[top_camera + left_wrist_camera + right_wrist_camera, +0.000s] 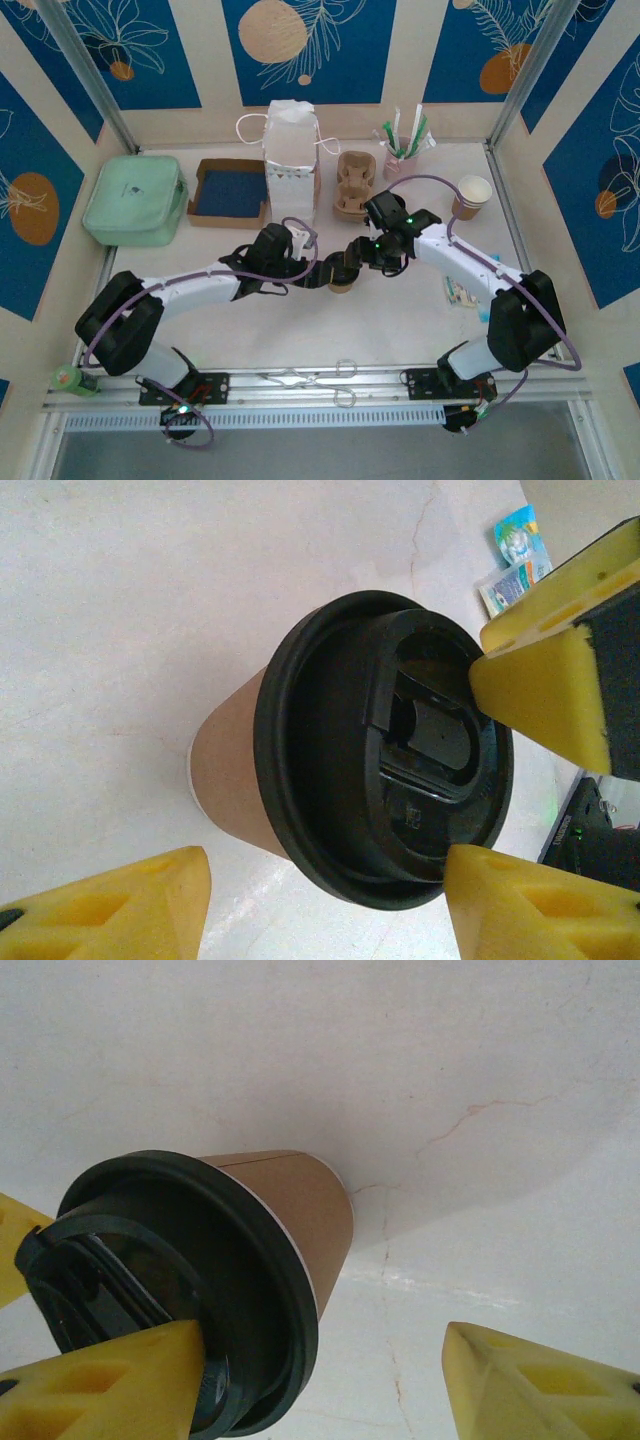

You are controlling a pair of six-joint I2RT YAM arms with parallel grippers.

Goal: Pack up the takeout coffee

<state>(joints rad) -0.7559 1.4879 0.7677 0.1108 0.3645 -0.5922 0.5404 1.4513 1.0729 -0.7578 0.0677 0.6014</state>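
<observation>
The takeout coffee (343,277), a kraft-brown cup with a black lid (385,770), stands on the white table between the two arms. My left gripper (322,270) is open over it. In the left wrist view one of its yellow fingertips (500,905) touches the lid's rim and the other (150,905) is apart from the cup wall (225,770). My right gripper (378,255) is open too. One of its fingertips (110,1380) rests on the lid (180,1280), and the other (540,1380) hangs over bare table beside the cup (300,1200).
At the back stand a white paper bag (290,150), a brown pulp cup carrier (352,185), a pink cup of straws (400,150) and an open paper cup (472,195). A green pouch (135,200) and brown tray (230,192) lie back left. Sachets (462,292) lie right, scissors (320,378) near.
</observation>
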